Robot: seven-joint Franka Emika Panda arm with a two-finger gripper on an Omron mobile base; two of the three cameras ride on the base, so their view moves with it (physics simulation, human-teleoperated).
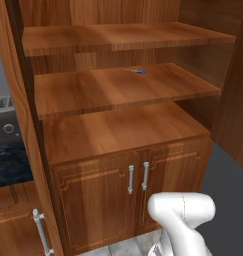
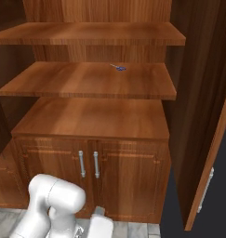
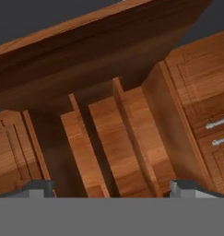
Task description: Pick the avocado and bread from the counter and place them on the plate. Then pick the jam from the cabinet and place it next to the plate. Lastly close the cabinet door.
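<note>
Claw spread wide, empty, rolled sideways. Cabinet shelves dead ahead of claw; door off to one side.

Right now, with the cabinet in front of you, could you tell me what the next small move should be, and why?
Probably swing the gripper right toward the cabinet door to start pushing it shut. The door stands wide open, the jaws are open and hold nothing, and the middle shelf carries just a small blue speck, too small to identify.
</note>
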